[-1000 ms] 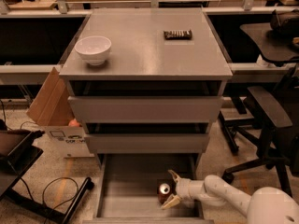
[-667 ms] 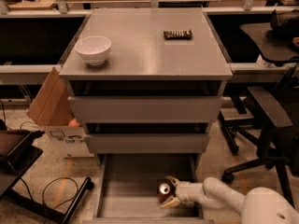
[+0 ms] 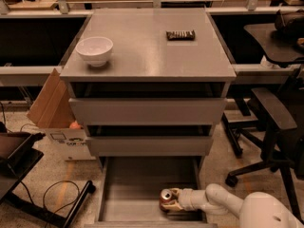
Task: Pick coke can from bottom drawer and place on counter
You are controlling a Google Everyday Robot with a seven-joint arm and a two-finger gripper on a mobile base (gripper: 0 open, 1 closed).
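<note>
Down low, the can (image 3: 166,196) stands in the open drawer (image 3: 133,184), near its front right corner, silver lid showing. The gripper (image 3: 175,199) reaches in from the right and sits right against the can's side; whether it has closed on it I can't tell. I'd judge the can light, thin-walled and slick, best taken mid-body with modest squeeze. Up top, the counter (image 3: 147,51) carries a bowl (image 3: 94,50) and a bar (image 3: 180,34).

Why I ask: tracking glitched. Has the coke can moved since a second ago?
No: judged against the right wall of the bottom drawer, the coke can keeps its place, with the claw right beside it.
</note>
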